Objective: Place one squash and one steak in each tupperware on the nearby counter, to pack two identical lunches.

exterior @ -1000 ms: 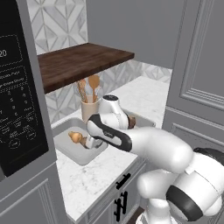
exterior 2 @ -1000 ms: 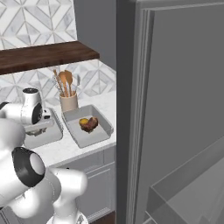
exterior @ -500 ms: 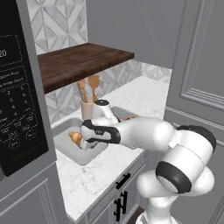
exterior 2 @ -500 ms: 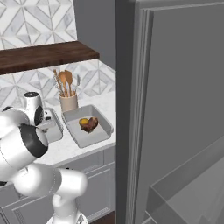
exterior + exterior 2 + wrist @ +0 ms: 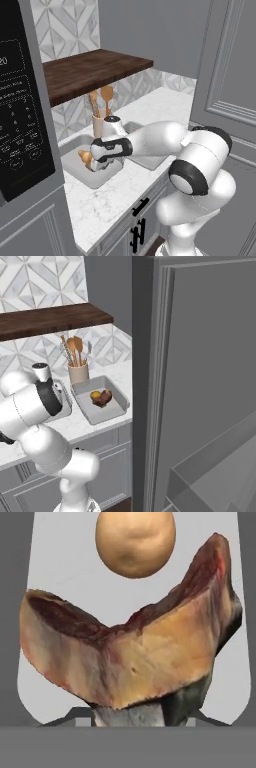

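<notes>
My gripper [image 5: 131,713] is shut on a steak [image 5: 131,657], a dark reddish-brown slab with a pale cut face that hides most of the fingers. It hangs low over the left tupperware [image 5: 60,567] [image 5: 74,172], where an orange-yellow squash [image 5: 135,543] [image 5: 85,157] lies just beyond the steak. The hand [image 5: 106,149] reaches down into this container from the right. The right tupperware [image 5: 116,408] holds a second squash [image 5: 95,395] and a second steak [image 5: 104,398] side by side. Both containers stand on the white marble counter [image 5: 112,200].
A beige utensil cup [image 5: 99,123] [image 5: 78,373] with wooden spoons stands behind the containers, under a dark wooden shelf [image 5: 95,72]. A black microwave [image 5: 20,100] rises at the left. A tall grey cabinet front [image 5: 200,381] closes off the right side.
The hand has swung left and down, still over the left tupperware beside the squash, with the steak in it. The jaws closed slightly.
</notes>
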